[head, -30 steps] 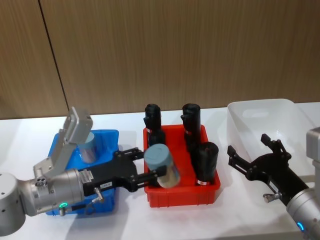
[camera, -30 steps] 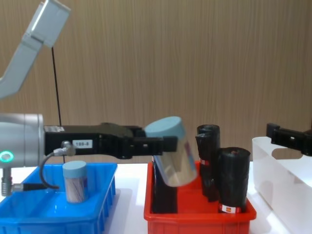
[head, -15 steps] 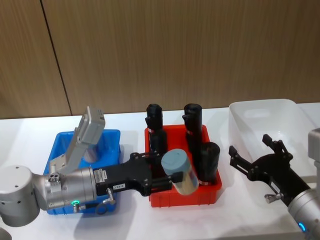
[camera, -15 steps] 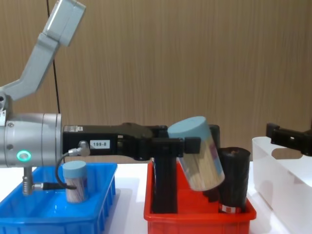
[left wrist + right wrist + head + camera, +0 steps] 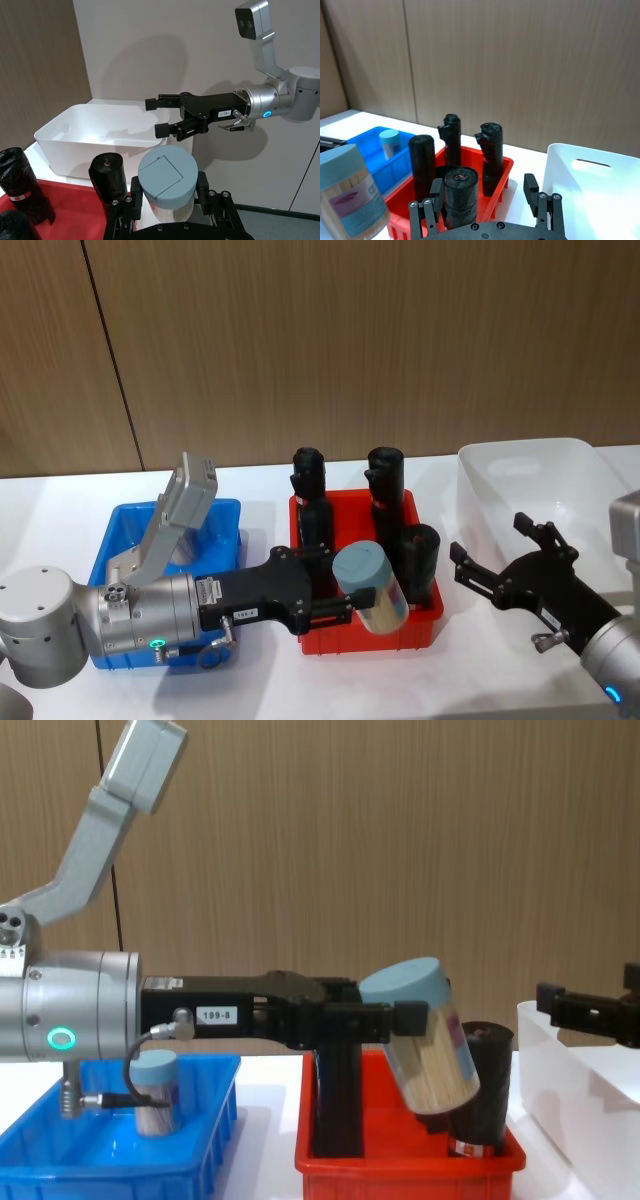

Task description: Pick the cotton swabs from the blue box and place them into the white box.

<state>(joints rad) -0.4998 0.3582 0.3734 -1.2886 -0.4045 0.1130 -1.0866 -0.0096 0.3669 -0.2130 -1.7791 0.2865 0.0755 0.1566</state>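
Observation:
My left gripper point(image 5: 352, 592) is shut on a cotton swab tub point(image 5: 370, 585) with a pale blue lid, held tilted above the front of the red bin point(image 5: 420, 625). The chest view shows the same tub point(image 5: 425, 1045) hanging over the red bin point(image 5: 400, 1162) beside a black roll. A second tub point(image 5: 155, 1092) stands in the blue box point(image 5: 215, 1120) on the left. The white box point(image 5: 520, 470) sits at the far right. My right gripper point(image 5: 490, 540) hovers open in front of it, its fingers pointing toward the held tub. From the left wrist, the right gripper point(image 5: 157, 117) is seen open over the white box point(image 5: 100, 125).
Several tall black rolls point(image 5: 383, 480) stand upright in the red bin between the blue box point(image 5: 125, 525) and the white box. A wooden wall runs behind the white table point(image 5: 250, 485).
My left gripper has carried the tub rightward, from over the red bin's left front edge to further right over its front. The right gripper has edged slightly left.

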